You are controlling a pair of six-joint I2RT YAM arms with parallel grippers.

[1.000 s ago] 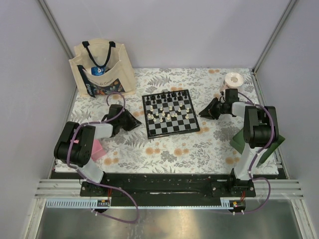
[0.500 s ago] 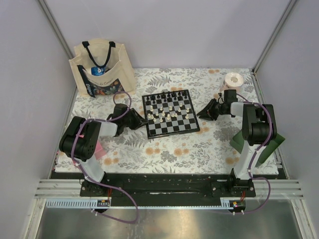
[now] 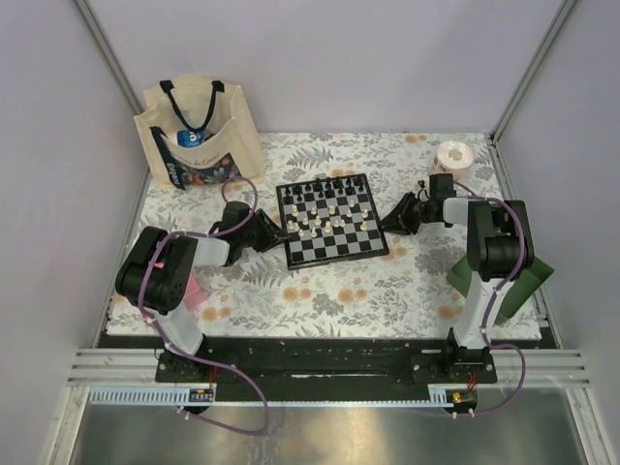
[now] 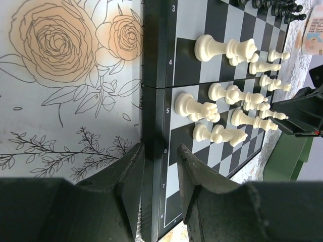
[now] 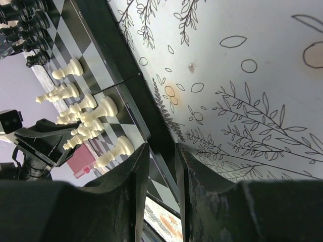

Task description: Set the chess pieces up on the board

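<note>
The board (image 3: 334, 250) lies mid-table on the flowered cloth. Black pieces (image 3: 325, 189) stand along its far rows and cream-white pieces (image 3: 320, 225) cluster round its middle. My left gripper (image 3: 279, 231) is low at the board's left edge. In the left wrist view (image 4: 159, 147) its jaws are a little apart, astride the black border (image 4: 151, 101), with white pieces (image 4: 227, 50) beyond. My right gripper (image 3: 387, 221) is at the right edge. In the right wrist view (image 5: 161, 148) its jaws straddle the board's dark rim (image 5: 101, 30), near white pieces (image 5: 108, 108). Neither holds a piece.
A cream tote bag (image 3: 199, 131) stands at the back left. A white roll (image 3: 452, 155) sits at the back right. A pink object (image 3: 189, 291) lies by the left arm, and a dark green object (image 3: 528, 276) by the right arm.
My left gripper has slid right to the board's left edge. My right gripper has moved only slightly left, at the board's right edge. The pieces have not moved.
</note>
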